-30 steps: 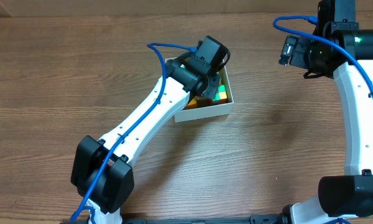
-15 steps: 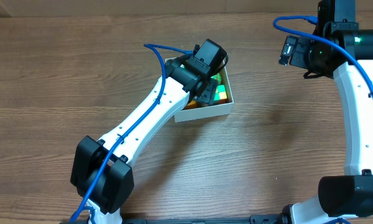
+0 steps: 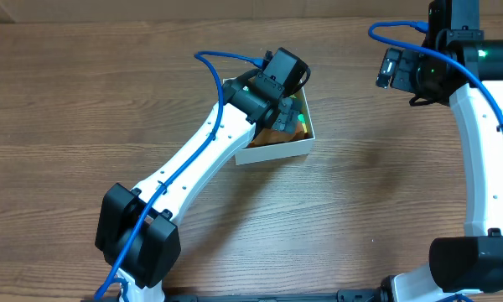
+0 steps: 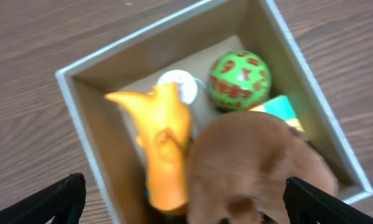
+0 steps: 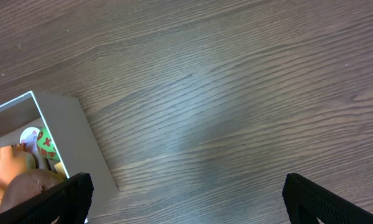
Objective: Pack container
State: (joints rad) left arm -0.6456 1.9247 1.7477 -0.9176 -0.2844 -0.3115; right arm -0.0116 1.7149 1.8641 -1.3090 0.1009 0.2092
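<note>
The wooden table (image 3: 386,210) carries only one thing, set toward its far middle. The left arm (image 3: 193,159) reaches diagonally across so that its wrist hangs right over that spot. The right arm (image 3: 486,126) is held off at the far right edge, well apart, probably to keep out of the way.

The container (image 3: 272,153) sits on the table under the left wrist, turned only slightly, and its white walls keep the contents from rolling off. The left hand (image 4: 186,208) hovers above it with its fingers spread wide, one at each lower corner of the wrist view, gripping nothing. The right hand (image 5: 189,202) is spread just as wide over bare wood, with the box only at the edge of its view.

Inside, a brown soft toy (image 4: 255,168) fills the near corner, leaning on an orange figure (image 4: 165,143). A green ball (image 4: 239,79) with red marks rests against the far wall, beside a coloured block (image 4: 280,107) and a small white disc (image 4: 177,84). The packing looks close to finished.
</note>
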